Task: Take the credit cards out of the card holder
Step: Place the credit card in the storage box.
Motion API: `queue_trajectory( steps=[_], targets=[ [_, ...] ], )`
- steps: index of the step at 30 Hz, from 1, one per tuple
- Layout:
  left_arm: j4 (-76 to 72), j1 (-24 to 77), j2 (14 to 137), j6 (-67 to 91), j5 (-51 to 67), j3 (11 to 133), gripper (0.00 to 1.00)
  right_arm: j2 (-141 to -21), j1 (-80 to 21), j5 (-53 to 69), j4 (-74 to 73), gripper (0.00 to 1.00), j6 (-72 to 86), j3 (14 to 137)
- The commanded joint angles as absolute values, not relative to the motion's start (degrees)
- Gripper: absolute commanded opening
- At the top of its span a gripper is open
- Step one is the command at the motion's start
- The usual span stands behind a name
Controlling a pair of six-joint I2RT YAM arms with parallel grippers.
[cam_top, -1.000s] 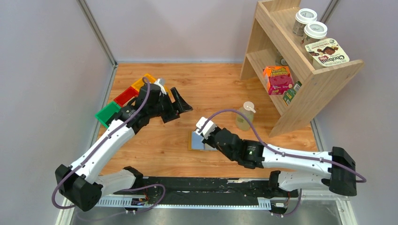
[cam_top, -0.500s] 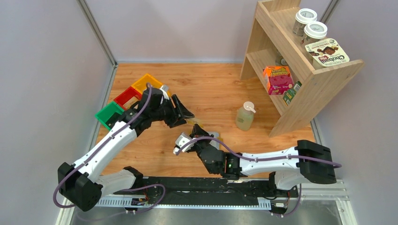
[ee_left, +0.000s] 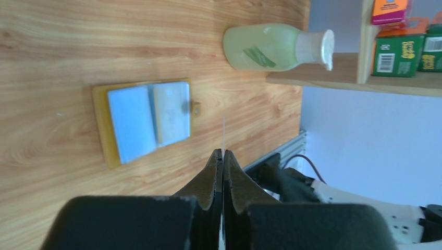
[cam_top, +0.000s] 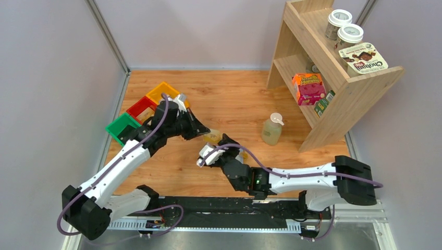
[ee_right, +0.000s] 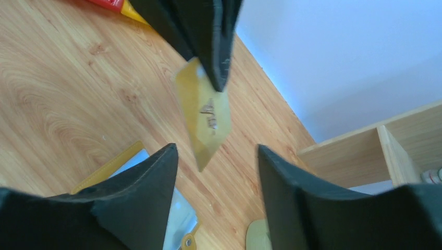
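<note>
two-arm card transfer, seen from above and from both wrists. my left gripper (ee_left: 223, 152) is pressed together on one thin tan-yellow card (ee_right: 200, 112), pinched near one end and hanging in the air with its free corner pointing down. my right gripper (ee_right: 216, 151) stands apart, a finger on each side of that corner in its own view; whether the card is already between them in depth i cannot tell. the card holder (ee_left: 101, 130) lies open and flat on the counter (ee_left: 52, 52), below and beside the held card, touched by neither gripper.

risks, as i judge them: the card is held by a small area only, so a push from one right finger before the other meets it could swing it or pull it free. if my left gripper lets go before the right has closed, the card drops. the holder is loose, so drawing out a remaining card may drag the whole holder rather than free the card.

count: three cards, namely the one held, one pale blue card (ee_left: 130, 124) and one paler card (ee_left: 172, 112) in the holder; one card holder; one soap bottle (ee_left: 260, 48); three bins, a green bin (cam_top: 120, 126), a red bin (cam_top: 139, 107) and a yellow bin (cam_top: 162, 91).
</note>
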State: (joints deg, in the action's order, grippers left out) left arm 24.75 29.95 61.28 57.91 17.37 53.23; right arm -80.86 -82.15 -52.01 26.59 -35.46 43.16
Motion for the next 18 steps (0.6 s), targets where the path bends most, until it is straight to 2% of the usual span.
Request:
queue_trajectory(
  steps=[1,3,6,11,18],
  targets=[
    [20.05,29.36,58.19,49.93,12.84,50.37,0.0,-73.23,-78.15,-45.81,14.79,0.69,-17.44,45.61],
    [17.68,28.31,56.96,47.91,12.57,48.09,0.0,-70.59,-75.43,-41.77,8.64,0.84,-11.37,45.79],
    [15.82,26.02,54.85,45.01,11.08,45.36,0.0,-67.16,-69.72,-33.78,0.73,0.98,-1.53,46.14],
    [14.15,23.3,51.95,40.08,2.82,40.7,0.0,-65.04,-58.38,-15.14,-10.36,1.0,12.81,47.9],
    [15.46,17.23,49.31,35.51,-11.31,38.67,0.0,-63.98,-50.89,-3.62,-11.07,1.0,20.13,46.23]
  ],
)
